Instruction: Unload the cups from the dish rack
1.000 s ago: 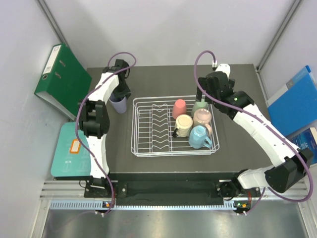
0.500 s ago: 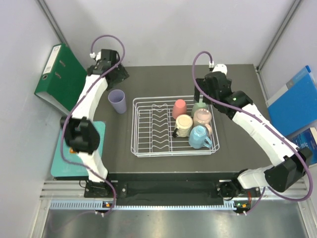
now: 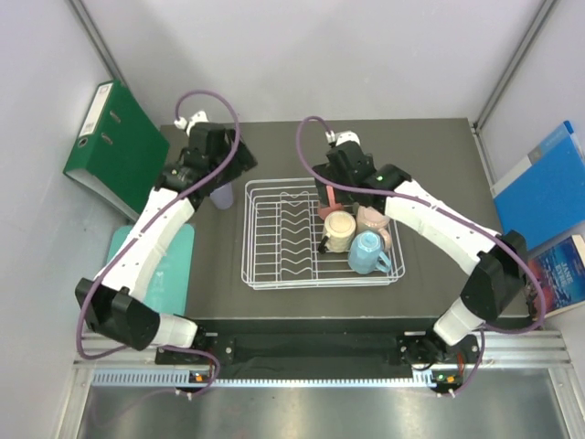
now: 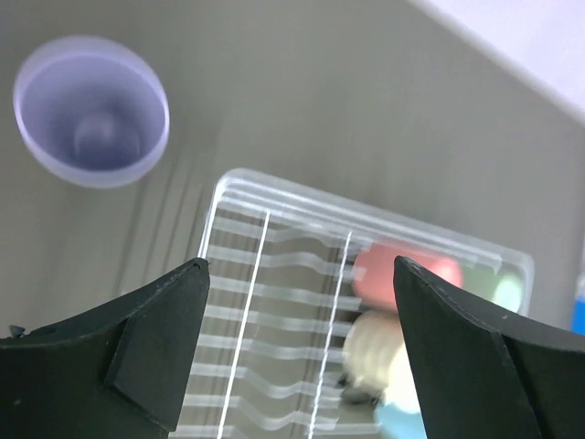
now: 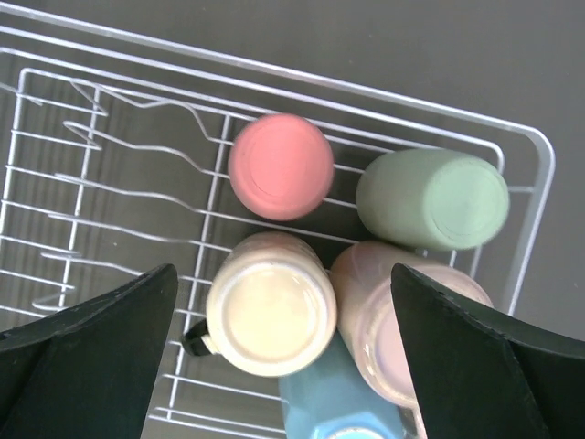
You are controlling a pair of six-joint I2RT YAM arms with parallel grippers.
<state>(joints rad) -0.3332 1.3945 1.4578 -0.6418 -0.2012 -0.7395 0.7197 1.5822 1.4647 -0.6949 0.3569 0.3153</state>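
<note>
Overhead: saw cups [image 3: 340,229] crowded at dish rack's [image 3: 274,265] right end, lavender cup [image 3: 219,195] outside. Left wrist: found left gripper [image 4: 300,265] wide, empty. Right wrist: found right gripper [image 5: 283,270] wide above upturned cups; judged light, stiff; pinch across sides.

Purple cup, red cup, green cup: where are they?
Purple cup [image 4: 91,110]: left wrist view, its open inside.
Red cup [image 5: 280,166]: right wrist view, its upturned bottom.
Green cup [image 5: 432,199]: right wrist view, the side facing up.
</note>
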